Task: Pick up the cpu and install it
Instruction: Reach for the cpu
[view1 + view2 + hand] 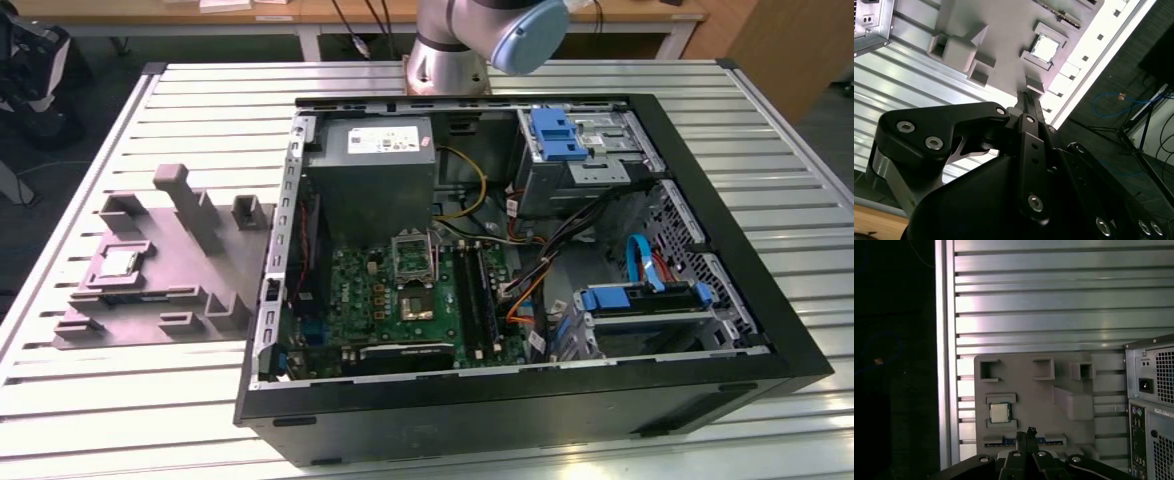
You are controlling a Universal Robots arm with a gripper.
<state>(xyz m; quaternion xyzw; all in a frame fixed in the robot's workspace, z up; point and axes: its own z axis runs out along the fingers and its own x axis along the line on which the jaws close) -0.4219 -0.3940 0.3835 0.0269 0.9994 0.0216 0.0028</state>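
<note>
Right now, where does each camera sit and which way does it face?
Exterior view: off the arm, high, looking down on table, computer case, tray; arm shows.
First wrist view: on the wrist, looking past the gripper at tray and computer case.
Second wrist view: same wrist, past the gripper at the tray.
Shared: cpu lying in the tray.

Bright overhead light, white glare bands on the ribbed silvery metal desk (120, 400), soft shadow inside the open black computer case (534, 410) (deepest along its walls), desk edge blown out in the second wrist view, black claw (1029, 100) dim against it.
</note>
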